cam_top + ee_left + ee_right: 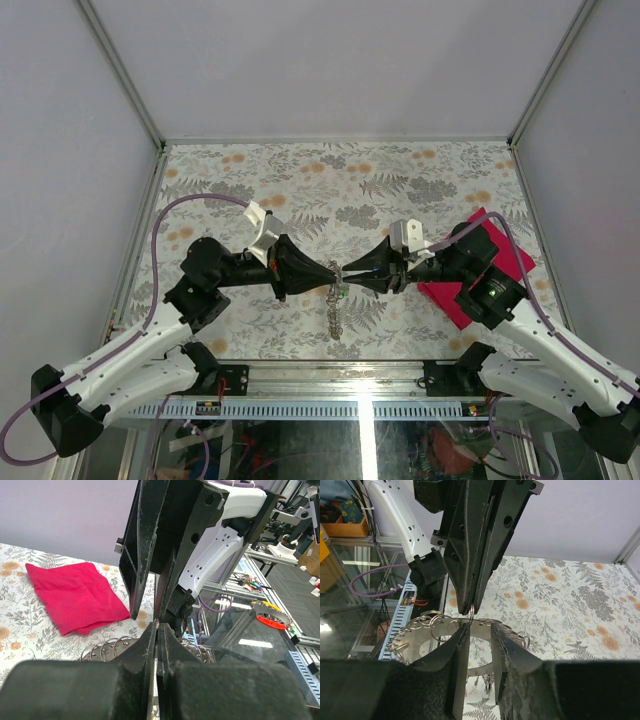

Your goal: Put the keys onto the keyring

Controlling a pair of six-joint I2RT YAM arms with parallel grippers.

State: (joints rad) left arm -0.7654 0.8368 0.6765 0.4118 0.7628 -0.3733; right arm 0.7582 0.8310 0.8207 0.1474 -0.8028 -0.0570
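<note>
The keyring (335, 308), a large flat grey metal ring with several small split rings on its rim, hangs above the table between my two grippers. My left gripper (336, 270) is shut on a small split ring (471, 611) at the rim. A thin metal edge (157, 630) shows between its closed fingers. My right gripper (347, 272) is open, its fingertips just short of the ring's band (420, 630). Small keys (485, 680) dangle under the band, their colours unclear. A green speck (341, 290) shows on the ring. No blue-headed key is visible.
A red cloth (478, 268) lies on the floral table at the right, under my right arm. It also shows in the left wrist view (75, 595). The table's near edge and a metal rail (330, 375) run just below the grippers.
</note>
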